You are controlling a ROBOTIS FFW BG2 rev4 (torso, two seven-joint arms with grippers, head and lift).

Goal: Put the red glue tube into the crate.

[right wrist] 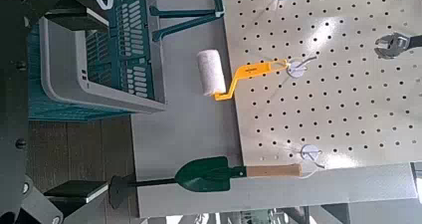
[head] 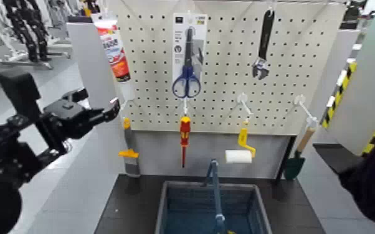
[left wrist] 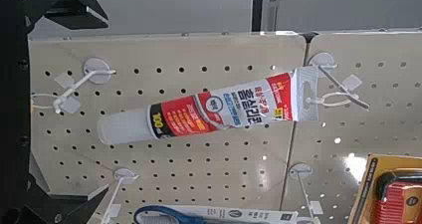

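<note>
- Red glue tube (left wrist: pixel 221 107): bold lettering, none of it surely legible.
- Scissors card (head: pixel 177 34), beside the tube: small print, too tiny to read.

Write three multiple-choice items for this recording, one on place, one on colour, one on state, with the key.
1. Where is the red glue tube?
A) Inside the crate
B) Hanging on the pegboard
C) On the floor

2. What colour are the scissors' handles?
A) Blue
B) Green
C) Yellow

3. What is the state of the left end effector?
A) Closed on the paint roller
B) Closed on the tube
C) Open, holding nothing

1: B, the tube hangs by its crimped end from a hook at the board's upper left in the head view.
2: A, both finger loops show blue on the packaged scissors.
3: C, its fingers stand apart with nothing between them.
</note>
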